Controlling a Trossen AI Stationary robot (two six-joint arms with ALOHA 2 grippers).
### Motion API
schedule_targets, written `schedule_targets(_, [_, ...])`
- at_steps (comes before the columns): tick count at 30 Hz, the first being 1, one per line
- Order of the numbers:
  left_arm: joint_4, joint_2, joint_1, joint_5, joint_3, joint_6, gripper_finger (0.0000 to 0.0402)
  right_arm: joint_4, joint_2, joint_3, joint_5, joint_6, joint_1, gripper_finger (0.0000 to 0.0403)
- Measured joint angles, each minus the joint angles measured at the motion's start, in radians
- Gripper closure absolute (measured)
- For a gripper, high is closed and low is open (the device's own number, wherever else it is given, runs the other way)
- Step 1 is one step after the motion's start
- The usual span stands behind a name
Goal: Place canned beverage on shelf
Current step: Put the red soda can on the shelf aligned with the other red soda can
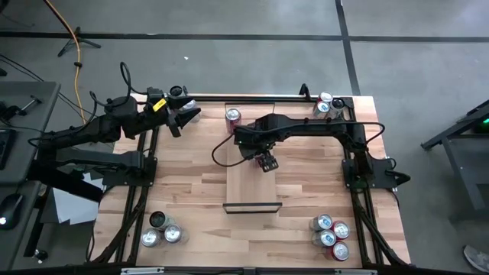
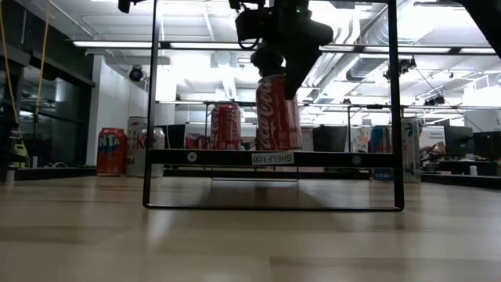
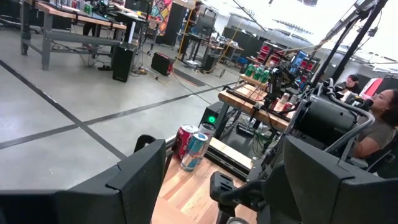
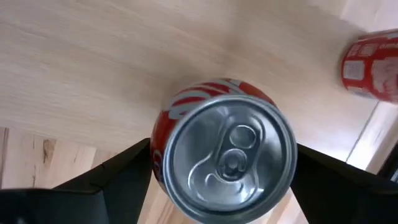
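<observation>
Worktop point(image 1: 183, 183): striped butcher-block surface carrying the shelf, the cans and both arms.
Shelf point(image 1: 246, 191): narrow pale wood board with thin black rails at its short ends, mid-worktop; in the low view it shows as a dark rail point(image 2: 270, 157) raised on a black frame.
Canned beverage point(image 4: 221, 149): red cola can, upright, silver top with pull tab facing the right wrist camera; in the low view it stands with its base at shelf level point(image 2: 277, 116).
Right claw point(image 1: 267, 161): over the shelf's far half, fingers spread wide to either side of the red can; whether the pads press on it cannot be told.
Second red can point(image 1: 232, 116): upright at the shelf's far end, apart from the claw.
Left claw point(image 1: 186, 114): raised at the worktop's far left edge, fingers apart, holding nothing.
Far right corner cans point(image 1: 327, 104): small cluster.
Near right cans point(image 1: 330, 233): cluster of red and silver tops.
Near left cans point(image 1: 162, 230): three, one dark green.
</observation>
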State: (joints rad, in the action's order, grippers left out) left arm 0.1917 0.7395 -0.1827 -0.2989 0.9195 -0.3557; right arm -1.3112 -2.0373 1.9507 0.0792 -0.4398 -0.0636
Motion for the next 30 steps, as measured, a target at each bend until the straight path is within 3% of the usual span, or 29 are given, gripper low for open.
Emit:
schedule_targets(7, [0.0, 0.0, 0.0, 0.0, 0.0, 0.0, 0.0131, 0.008, 0.001, -0.001, -0.005, 0.082, -0.038, 0.0075])
schedule_targets(16, [0.0, 0.0, 0.0, 0.0, 0.0, 0.0, 0.0131, 0.009, 0.003, -0.001, -0.085, 0.058, -0.07, 0.0075])
schedule_targets(30, [0.0, 0.0, 0.0, 0.0, 0.0, 0.0, 0.0131, 0.018, 0.003, -0.002, -0.099, 0.053, -0.07, 0.0074])
